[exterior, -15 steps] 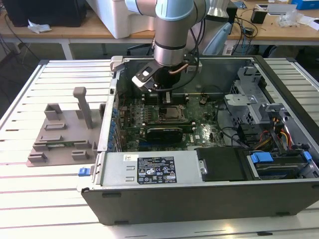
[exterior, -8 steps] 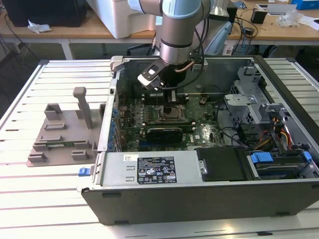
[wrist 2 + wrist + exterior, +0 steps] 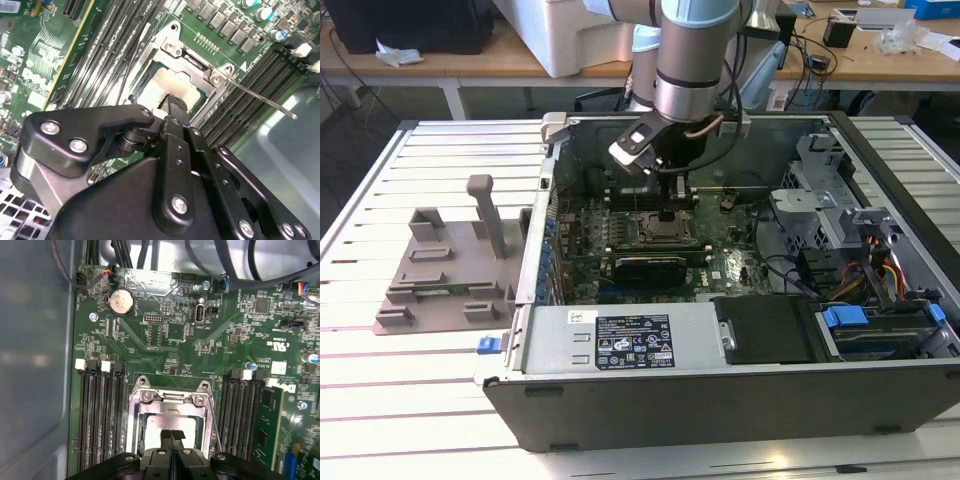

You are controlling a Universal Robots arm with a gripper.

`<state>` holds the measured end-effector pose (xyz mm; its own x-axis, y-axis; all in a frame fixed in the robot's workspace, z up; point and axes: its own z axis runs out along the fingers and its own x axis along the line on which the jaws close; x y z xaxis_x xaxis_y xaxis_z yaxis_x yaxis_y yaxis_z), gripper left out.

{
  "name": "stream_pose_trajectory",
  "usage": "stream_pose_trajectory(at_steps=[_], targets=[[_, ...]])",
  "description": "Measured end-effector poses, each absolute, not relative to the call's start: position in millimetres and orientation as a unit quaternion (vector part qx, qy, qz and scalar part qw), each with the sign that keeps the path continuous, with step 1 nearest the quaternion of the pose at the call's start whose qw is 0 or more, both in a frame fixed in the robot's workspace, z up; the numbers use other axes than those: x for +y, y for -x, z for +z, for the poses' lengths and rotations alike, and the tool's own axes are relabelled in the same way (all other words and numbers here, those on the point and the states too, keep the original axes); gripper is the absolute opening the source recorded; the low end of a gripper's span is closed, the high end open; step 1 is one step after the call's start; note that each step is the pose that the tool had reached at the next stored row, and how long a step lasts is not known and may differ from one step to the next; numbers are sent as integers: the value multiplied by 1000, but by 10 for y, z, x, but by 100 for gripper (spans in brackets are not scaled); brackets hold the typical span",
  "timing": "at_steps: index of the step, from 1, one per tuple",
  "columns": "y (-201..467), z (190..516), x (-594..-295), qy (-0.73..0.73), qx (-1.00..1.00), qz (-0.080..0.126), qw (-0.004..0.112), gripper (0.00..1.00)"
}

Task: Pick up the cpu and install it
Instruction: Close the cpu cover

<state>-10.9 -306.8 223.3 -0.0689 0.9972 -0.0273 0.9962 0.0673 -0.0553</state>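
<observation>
Cpu (image 3: 152, 424) in socket frame (image 3: 170, 399), closed hand (image 3: 171, 436) over it, memory slots (image 3: 100, 412) flanking

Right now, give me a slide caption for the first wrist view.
Shut claw above the metal-framed processor socket on the motherboard, memory slots flanking it.

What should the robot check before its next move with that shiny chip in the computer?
1. The gripper is right over the cpu: ok.
2. The cpu is inside the metal socket frame: ok.
3. The cpu sits fully flat: cannot tell.
4. The thin socket lever is locked down: cannot tell.
5. The black cables are well away from the socket: ok.
</observation>
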Motion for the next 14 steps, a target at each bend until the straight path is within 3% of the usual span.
stream_pose_trajectory(at_steps=[14], targets=[[109,2508,-3062,682,-730,30,9,11]])
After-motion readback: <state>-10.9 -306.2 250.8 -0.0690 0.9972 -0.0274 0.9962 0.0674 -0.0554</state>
